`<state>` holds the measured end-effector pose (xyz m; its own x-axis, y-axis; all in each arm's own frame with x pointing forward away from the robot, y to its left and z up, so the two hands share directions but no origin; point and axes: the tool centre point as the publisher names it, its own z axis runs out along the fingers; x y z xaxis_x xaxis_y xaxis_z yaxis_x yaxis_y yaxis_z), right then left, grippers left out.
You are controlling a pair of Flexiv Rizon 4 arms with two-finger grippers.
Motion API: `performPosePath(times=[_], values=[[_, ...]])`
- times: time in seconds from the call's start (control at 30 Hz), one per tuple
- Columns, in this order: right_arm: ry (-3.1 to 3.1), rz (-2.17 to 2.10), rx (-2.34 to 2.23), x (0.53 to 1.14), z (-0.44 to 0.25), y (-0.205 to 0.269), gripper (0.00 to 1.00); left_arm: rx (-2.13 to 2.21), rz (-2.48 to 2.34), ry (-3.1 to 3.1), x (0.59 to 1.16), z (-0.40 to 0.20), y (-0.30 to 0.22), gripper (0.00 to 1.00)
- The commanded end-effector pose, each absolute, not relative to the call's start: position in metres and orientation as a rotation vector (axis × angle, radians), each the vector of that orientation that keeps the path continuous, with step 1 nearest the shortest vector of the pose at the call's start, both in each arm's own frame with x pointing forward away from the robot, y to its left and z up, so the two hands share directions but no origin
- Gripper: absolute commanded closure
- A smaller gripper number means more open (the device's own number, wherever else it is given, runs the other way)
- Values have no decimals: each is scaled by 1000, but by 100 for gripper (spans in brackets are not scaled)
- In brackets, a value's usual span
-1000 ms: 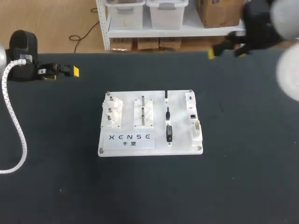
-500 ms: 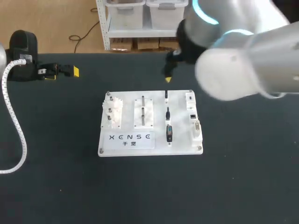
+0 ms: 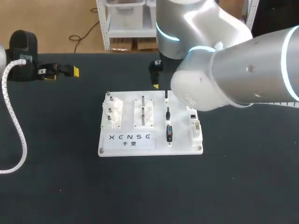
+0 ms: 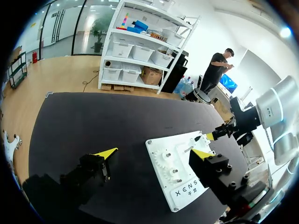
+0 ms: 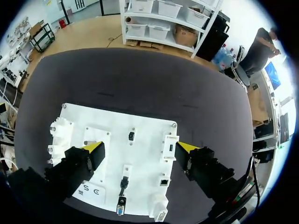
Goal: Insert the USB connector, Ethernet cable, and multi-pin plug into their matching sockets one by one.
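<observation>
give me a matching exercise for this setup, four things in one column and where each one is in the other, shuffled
1. left gripper
2. right gripper
3. multi-pin plug
4. sockets

a. along the right edge of the white board
b. above the board, fingers open
c. over bare table, off the board's left side
d. last in the row of plugs, beside the lettering

Pairs: 1-c, 2-b, 3-d, 4-a

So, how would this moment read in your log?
right pincer open over board | left pincer open, away from board | plugs untouched
</observation>
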<state>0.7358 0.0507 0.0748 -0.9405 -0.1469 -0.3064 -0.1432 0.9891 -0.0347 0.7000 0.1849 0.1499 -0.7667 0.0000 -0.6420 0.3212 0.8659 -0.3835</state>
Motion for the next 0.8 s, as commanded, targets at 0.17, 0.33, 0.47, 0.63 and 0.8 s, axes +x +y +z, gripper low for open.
performPosePath(times=[0.17,0.33,0.47,0.63,0.8], values=[[2795,-4,-210,729,76,46,0,231,-637,2374,700,150,185,0],[2828,27,-172,730,71,47,0,231,-637,2374,700,150,185,0],[2882,41,-113,736,60,54,0,231,-637,2374,700,150,185,0],[2902,36,-92,741,50,63,0,231,-637,2374,700,150,185,0],[2948,23,-53,746,40,66,0,231,-637,2374,700,150,185,0]])
